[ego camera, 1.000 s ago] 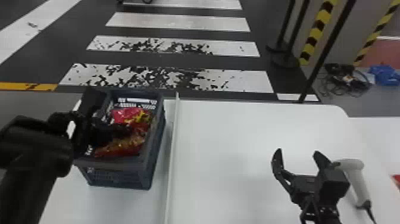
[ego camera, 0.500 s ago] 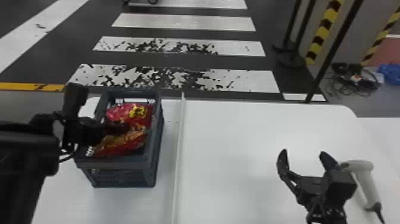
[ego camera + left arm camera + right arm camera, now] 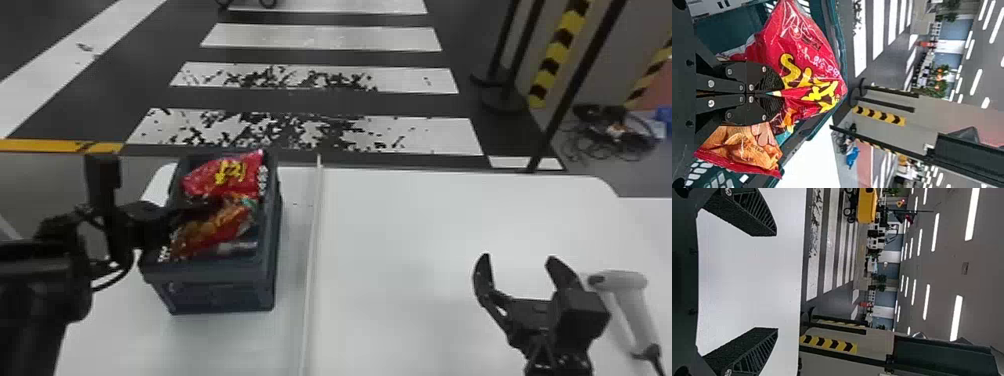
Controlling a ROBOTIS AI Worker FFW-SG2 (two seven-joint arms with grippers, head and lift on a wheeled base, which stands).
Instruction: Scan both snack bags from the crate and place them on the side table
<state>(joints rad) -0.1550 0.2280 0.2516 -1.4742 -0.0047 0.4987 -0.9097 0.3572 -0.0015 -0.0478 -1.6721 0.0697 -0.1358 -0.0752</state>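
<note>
Over on the robot's left, in the head view, a dark slatted crate [image 3: 215, 282] stands on the white table [image 3: 425, 240] with one snack bag at its opening: its red part with yellow lettering [image 3: 225, 175] on the far side, its orange-and-red part nearer. I can see the left gripper [image 3: 217, 202] reaching in over the crate's outer side, right at the middle of the bag. A thin pale strip [image 3: 312, 240] runs along the table just beside the crate. Well apart on the other side, the right gripper [image 3: 518, 258] sits empty, fingers spread, with a white handheld barcode scanner [image 3: 620, 280] near it. In the left wrist view, the left gripper [image 3: 781, 93] has its fingers pressed together on a gathered fold of the red snack bag, while its orange-and-red part hangs beside the fingers. In the right wrist view, the right gripper [image 3: 777, 281] gapes wide with nothing between its fingers; beyond the table are a striped crossing [image 3: 828, 262] and a yellow wheeled cart [image 3: 867, 205].
</note>
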